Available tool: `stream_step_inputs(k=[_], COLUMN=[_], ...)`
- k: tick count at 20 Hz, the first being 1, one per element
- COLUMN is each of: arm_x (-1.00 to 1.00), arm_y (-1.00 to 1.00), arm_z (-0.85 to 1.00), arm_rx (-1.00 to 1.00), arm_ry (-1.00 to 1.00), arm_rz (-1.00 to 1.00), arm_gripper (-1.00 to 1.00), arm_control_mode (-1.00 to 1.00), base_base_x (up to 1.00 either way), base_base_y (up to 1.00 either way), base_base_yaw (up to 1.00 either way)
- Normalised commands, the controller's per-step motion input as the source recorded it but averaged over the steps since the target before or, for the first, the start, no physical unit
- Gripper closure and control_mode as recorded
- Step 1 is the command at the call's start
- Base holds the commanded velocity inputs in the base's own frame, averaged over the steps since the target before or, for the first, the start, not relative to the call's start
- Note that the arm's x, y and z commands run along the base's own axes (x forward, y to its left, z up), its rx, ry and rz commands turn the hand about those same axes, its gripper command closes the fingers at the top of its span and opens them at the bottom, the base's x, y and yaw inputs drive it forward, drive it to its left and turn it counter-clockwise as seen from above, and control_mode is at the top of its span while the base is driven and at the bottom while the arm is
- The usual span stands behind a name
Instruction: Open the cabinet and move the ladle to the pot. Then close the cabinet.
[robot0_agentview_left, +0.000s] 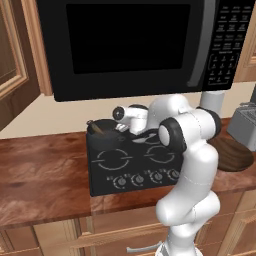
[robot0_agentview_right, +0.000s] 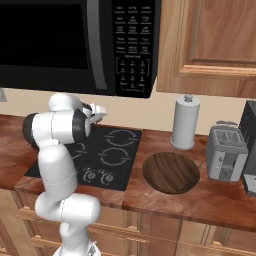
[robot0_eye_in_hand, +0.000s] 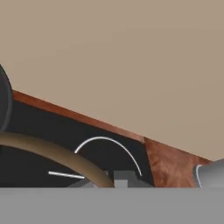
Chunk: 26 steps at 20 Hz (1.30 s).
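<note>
At the centre left of the left base view, the pot (robot0_agentview_left: 104, 131) is sitting on the rear left burner of the black cooktop (robot0_agentview_left: 131, 165), and the ladle (robot0_agentview_left: 96, 129) is seen poking up from inside it. In the hand view, the ladle's bronze handle (robot0_eye_in_hand: 52, 153) is curving across the lower left, near the gripper (robot0_eye_in_hand: 111, 181) at the lower edge. The wooden tabletop (robot0_agentview_left: 40, 180) is carrying the cooktop beneath the microwave (robot0_agentview_left: 135, 45).
</note>
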Motion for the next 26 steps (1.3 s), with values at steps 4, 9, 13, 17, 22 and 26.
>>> stream_step_inputs(k=[4,9,13,17,22,26], arm_x=[-0.26,-0.24,-0.42,-0.11,0.00,0.03], arm_y=[0.00,0.00,0.00,0.01,0.01,0.00], arm_z=[0.00,0.00,0.00,0.00,0.00,0.00], arm_rx=[0.13,0.08,0.07,0.04,0.00,0.00], arm_ry=[-0.04,-0.12,-0.17,-0.13,-0.07,-0.01], arm_rz=[-0.01,-0.01,-0.01,-0.04,-0.05,-0.05], arm_gripper=[1.00,1.00,1.00,1.00,1.00,1.00], arm_control_mode=[-1.00,-1.00,-1.00,-1.00,-1.00,-1.00], base_base_x=[0.00,0.00,0.00,0.00,0.00,0.00], base_base_y=[0.00,0.00,0.00,0.00,0.00,0.00], base_base_yaw=[0.00,0.00,0.00,0.00,0.00,0.00])
